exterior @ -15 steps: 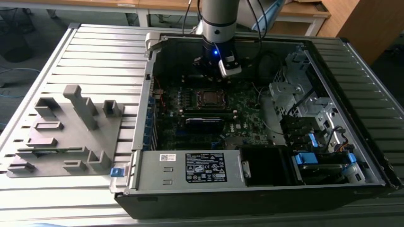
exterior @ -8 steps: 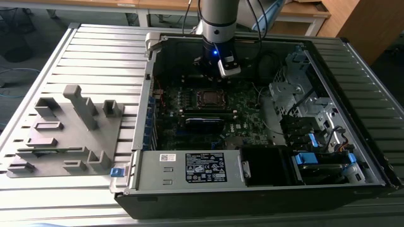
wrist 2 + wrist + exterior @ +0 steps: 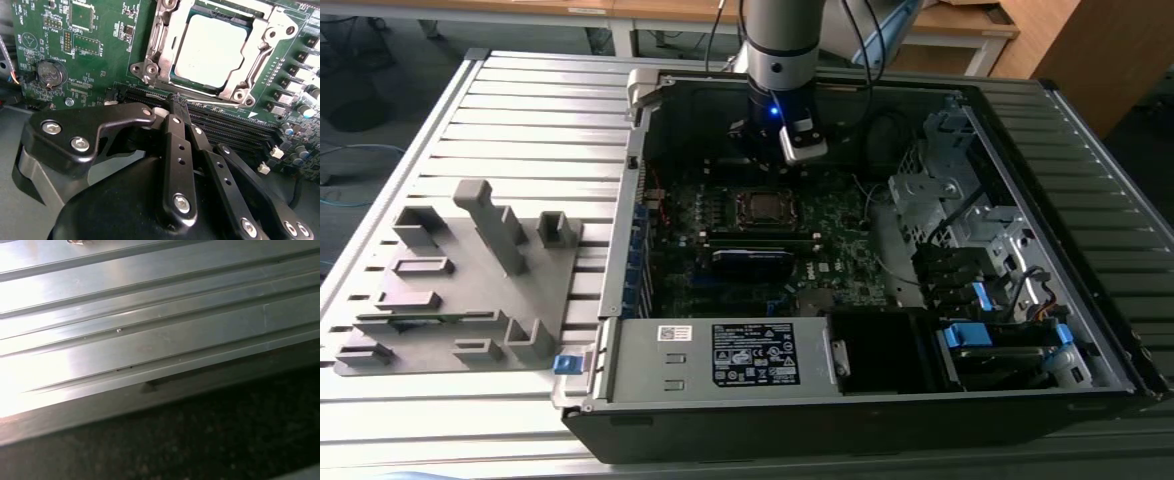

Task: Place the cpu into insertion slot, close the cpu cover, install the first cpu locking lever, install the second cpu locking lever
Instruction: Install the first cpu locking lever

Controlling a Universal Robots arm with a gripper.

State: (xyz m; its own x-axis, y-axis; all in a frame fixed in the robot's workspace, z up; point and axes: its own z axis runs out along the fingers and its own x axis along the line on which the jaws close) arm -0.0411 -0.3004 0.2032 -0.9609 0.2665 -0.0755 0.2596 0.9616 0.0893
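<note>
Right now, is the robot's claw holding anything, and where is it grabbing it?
Nothing. The gripper is shut and empty, near the cpu cover that frames the cpu.

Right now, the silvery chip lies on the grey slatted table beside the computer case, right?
No: the cpu lies in the insertion slot on the green board, as the second wrist view shows.

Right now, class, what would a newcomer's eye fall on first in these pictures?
First, the robot arm reaches down into the open computer case at the exterior view's centre. In the second wrist view, the pale cpu sits framed by the silvery cpu cover, just beyond the black gripper, whose fingers meet at the tips.
</note>
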